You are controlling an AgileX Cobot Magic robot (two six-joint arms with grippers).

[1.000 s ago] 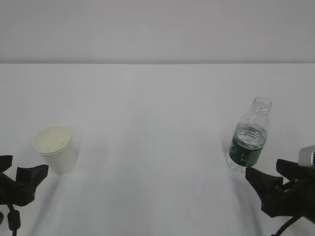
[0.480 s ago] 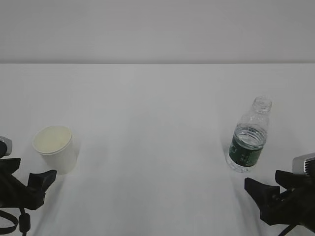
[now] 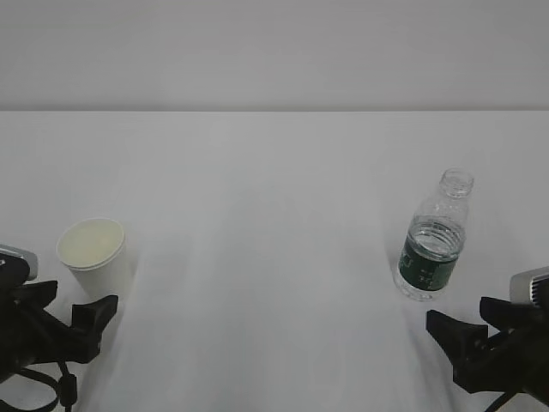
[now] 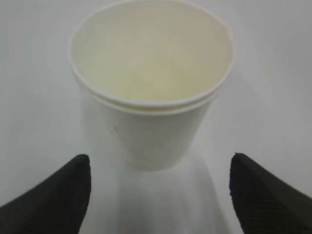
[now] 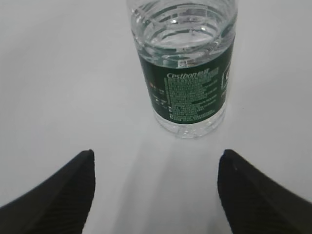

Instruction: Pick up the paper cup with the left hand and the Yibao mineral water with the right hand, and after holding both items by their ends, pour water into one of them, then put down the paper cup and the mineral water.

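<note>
left hand (image 3: 67,312) nearer paper cup (image 3: 94,255), jaws spread.

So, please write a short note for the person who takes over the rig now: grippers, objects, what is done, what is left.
Left hand: open, empty, just short of the paper cup.
Right hand: open, empty, just short of the Yibao mineral water.
Cup: upright on the table, left side, looks empty.
Bottle: upright, right side, no cap, holds some water.
Done: nothing is gripped.
Left: grasp both, lift, pour water into the cup, set both down.
</note>
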